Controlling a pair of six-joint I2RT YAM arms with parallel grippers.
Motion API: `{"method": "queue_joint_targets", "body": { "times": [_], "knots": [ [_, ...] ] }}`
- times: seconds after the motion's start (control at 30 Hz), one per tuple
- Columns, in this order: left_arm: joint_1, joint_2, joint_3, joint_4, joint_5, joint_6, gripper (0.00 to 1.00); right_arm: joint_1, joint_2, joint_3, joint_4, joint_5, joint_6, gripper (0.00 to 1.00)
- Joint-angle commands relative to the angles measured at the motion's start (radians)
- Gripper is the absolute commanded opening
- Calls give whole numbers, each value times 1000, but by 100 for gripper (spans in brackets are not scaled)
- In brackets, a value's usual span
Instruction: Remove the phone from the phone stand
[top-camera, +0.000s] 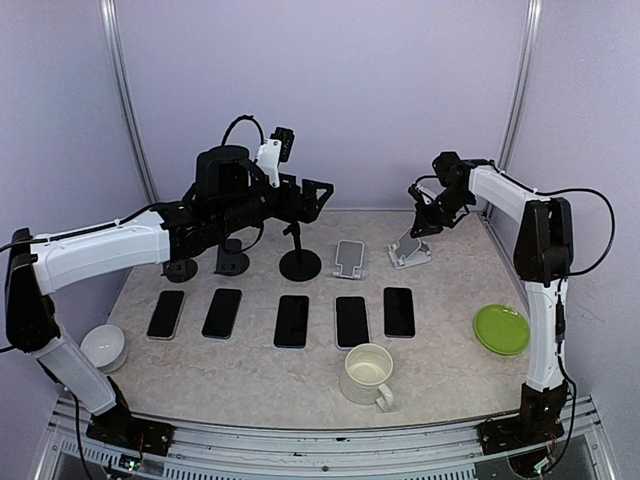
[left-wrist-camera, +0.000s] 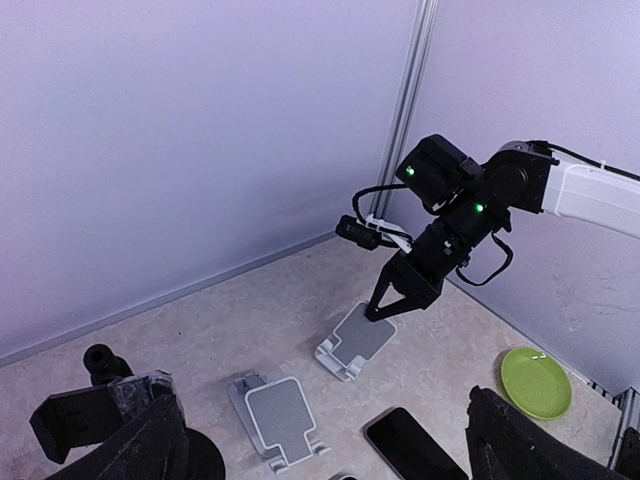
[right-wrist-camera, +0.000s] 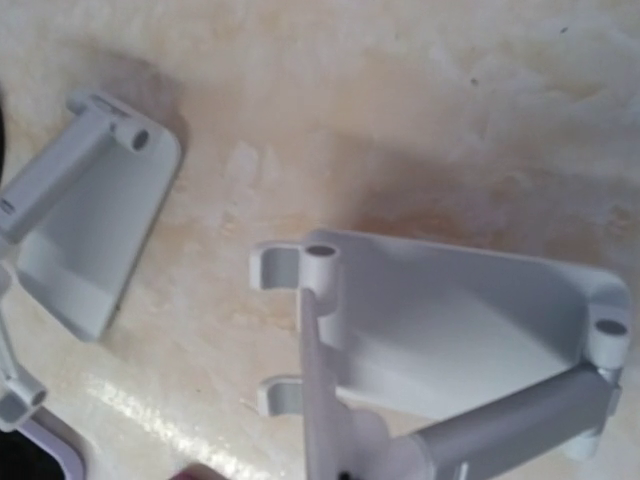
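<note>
Several black phones lie flat in a row on the table, the rightmost phone (top-camera: 399, 311) nearest the white phone stand (top-camera: 410, 252). This stand (left-wrist-camera: 358, 338) carries nothing on its grey face. My right gripper (top-camera: 418, 228) is shut, its tips (left-wrist-camera: 376, 312) down at the stand's top edge; whether they pinch it I cannot tell. In the right wrist view the stand's back and hinge (right-wrist-camera: 450, 320) are at the lower right and no fingers show. My left gripper (top-camera: 318, 195) hangs open, high above the table's back left, holding nothing.
A second white stand (top-camera: 348, 258), also bare (left-wrist-camera: 280, 415), stands left of the first. Three black round-based stands (top-camera: 300, 262) line the back left. A cream mug (top-camera: 368, 375), a green plate (top-camera: 501, 329) and a white bowl (top-camera: 103, 347) sit near the front.
</note>
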Motion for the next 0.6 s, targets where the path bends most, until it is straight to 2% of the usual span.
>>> {"method": "queue_joint_targets", "body": {
  "times": [0.0,0.1,0.13,0.3,0.4,0.57],
  "knots": [
    [12,-20,-7,18,18,20,94,-18,27,38,-13,-57,-57,0],
    [16,-23,-8,13,20,23,94,-19,36,36,-18,-40,-56,0],
    [18,-26,-9,10,20,24,94,-19,37,39,-18,-32,-47,10],
    [23,-34,-17,11,21,25,94,-18,0,27,14,2,26,72],
    [25,-37,-25,17,18,22,94,-17,-53,-25,59,50,119,99],
    [25,-43,-32,25,6,15,95,7,-162,-221,162,186,298,100]
  ]
}}
